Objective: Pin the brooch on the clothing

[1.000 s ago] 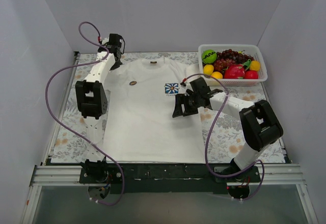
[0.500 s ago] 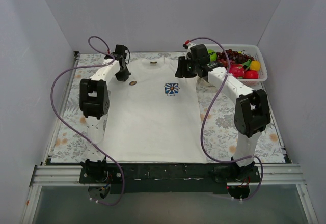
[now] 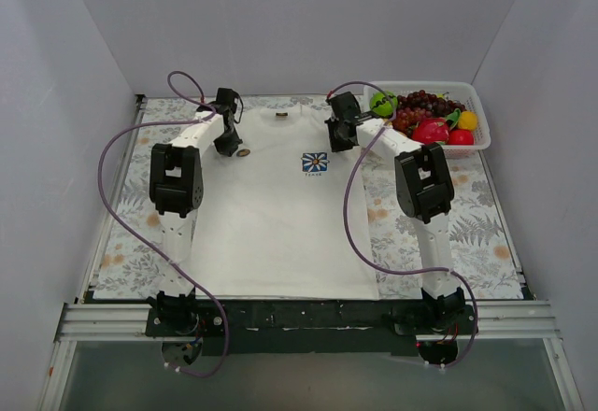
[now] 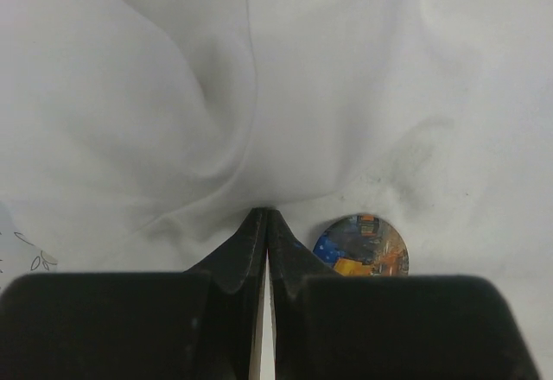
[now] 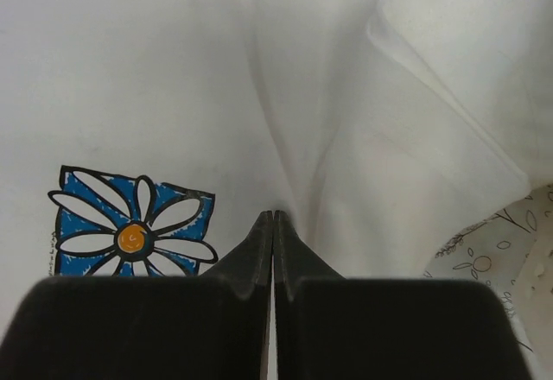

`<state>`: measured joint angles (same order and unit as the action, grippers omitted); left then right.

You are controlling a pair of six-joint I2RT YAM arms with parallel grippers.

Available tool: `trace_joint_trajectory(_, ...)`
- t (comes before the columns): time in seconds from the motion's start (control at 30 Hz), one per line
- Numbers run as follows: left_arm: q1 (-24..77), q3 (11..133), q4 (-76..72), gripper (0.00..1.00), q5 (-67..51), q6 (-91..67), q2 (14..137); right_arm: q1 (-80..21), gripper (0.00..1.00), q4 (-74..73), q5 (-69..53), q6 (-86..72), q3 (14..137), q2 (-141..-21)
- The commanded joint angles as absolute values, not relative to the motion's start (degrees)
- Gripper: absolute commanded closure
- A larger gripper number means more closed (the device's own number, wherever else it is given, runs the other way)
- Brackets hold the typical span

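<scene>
The clothing (image 3: 271, 205) is a white T-shirt spread flat on the table, with a blue-and-white flower print (image 3: 315, 162) on its chest. The brooch (image 3: 243, 152), a small round dark disc with blue and orange patches (image 4: 361, 243), lies on the shirt near its left shoulder. My left gripper (image 3: 229, 147) is shut just left of the brooch, its tips (image 4: 266, 212) pinching a ridge of the fabric (image 4: 346, 69). My right gripper (image 3: 338, 140) is shut at the shirt's right shoulder. Its tips (image 5: 273, 214) pinch a fold of cloth (image 5: 173, 69) right of the flower (image 5: 130, 233).
A white basket (image 3: 462, 93) of fruit stands at the back right corner, just beyond the right arm. A floral tablecloth (image 3: 411, 233) covers the table around the shirt and shows past the sleeve edge (image 5: 510, 250). White walls enclose the table on three sides.
My right arm swung from the shirt's middle right up to its right shoulder, and its jaws closed there. My left gripper shifted right, up next to the brooch, staying shut.
</scene>
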<state>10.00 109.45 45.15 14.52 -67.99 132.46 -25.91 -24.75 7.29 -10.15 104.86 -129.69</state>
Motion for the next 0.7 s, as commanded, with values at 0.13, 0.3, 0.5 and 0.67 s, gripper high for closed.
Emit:
trace_joint_trajectory(0.13,9.4,110.7,52.8,1.00,24.6,-67.4,136.4,-25.6,0.99,-20.0,12.3,-8.5,107.5,-127.9)
trace_joint_trajectory(0.3,9.4,110.7,53.5,1.00,27.4,-67.0,136.5,-25.5,0.99,-20.3,12.4,-8.8,111.5,-131.4)
trace_joint_trajectory(0.5,9.3,111.4,53.4,1.00,28.5,-66.1,136.3,-25.4,0.99,-22.1,14.7,-8.7,113.2,-134.6)
trace_joint_trajectory(0.67,9.3,111.4,53.3,1.00,28.7,-65.7,136.4,-24.8,0.99,-26.6,16.3,-8.7,115.2,-137.3)
